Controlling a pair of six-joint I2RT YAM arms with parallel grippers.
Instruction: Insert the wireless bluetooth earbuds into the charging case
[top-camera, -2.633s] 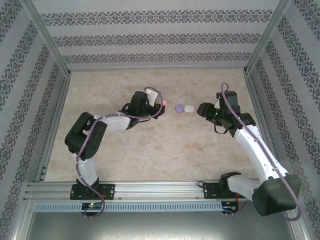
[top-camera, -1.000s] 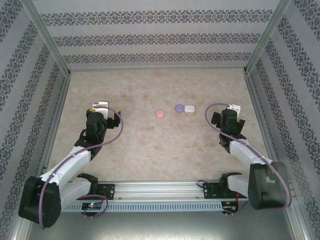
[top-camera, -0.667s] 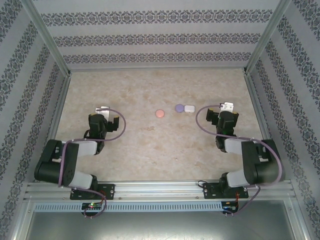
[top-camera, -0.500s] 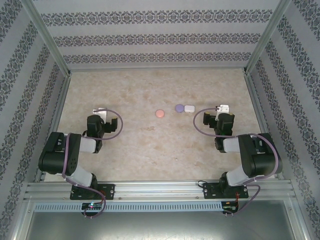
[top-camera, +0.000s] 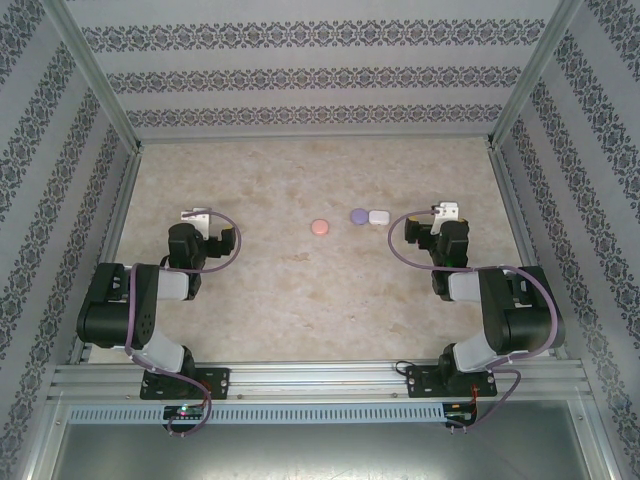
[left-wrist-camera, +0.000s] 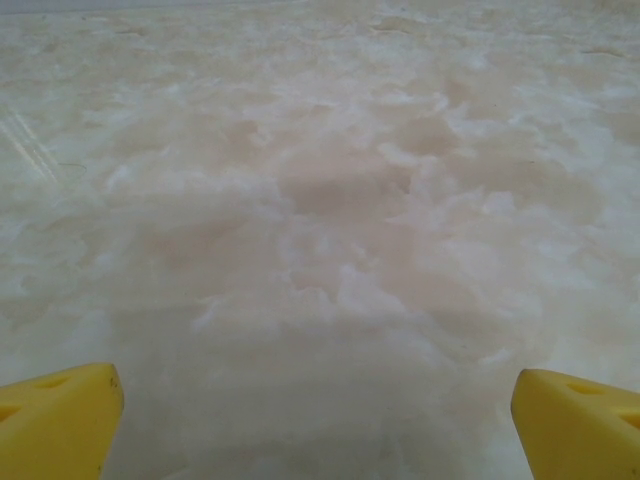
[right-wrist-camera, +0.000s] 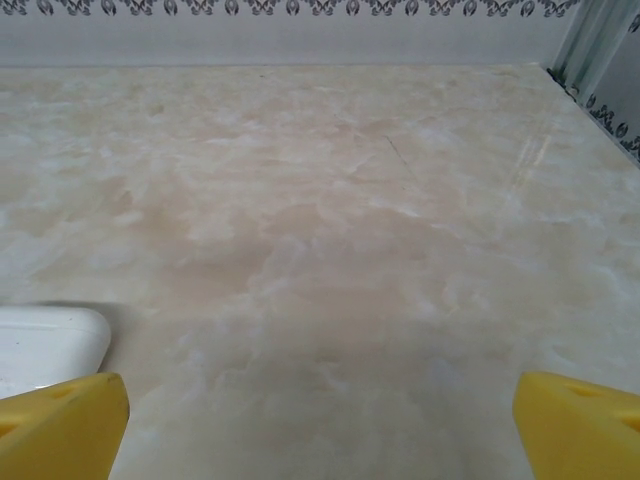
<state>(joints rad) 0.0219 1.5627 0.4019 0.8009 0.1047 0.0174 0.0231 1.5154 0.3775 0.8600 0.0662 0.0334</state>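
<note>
Three small charging cases lie in a row at mid-table: a pink round case (top-camera: 320, 227), a purple round case (top-camera: 359, 215) and a white case (top-camera: 379, 216). All look closed. The earbuds are out of view. My left gripper (top-camera: 204, 242) hangs low over bare table well left of the pink case, open, its yellow fingertips (left-wrist-camera: 60, 412) wide apart with nothing between them. My right gripper (top-camera: 436, 232) sits just right of the white case, open and empty. In the right wrist view the white case (right-wrist-camera: 50, 345) lies beside the left fingertip (right-wrist-camera: 62, 420).
Marbled beige table (top-camera: 300, 290) inside patterned walls. Metal frame posts (top-camera: 100, 80) stand at the corners, and a rail (top-camera: 320, 378) runs along the near edge. Both arms are folded back close to their bases.
Both arms have pulled back from the cases and folded toward their bases over the last seconds. In the last half second they only settled slightly. The pink case has moved slightly left and toward the near edge; the other cases have stayed put.
</note>
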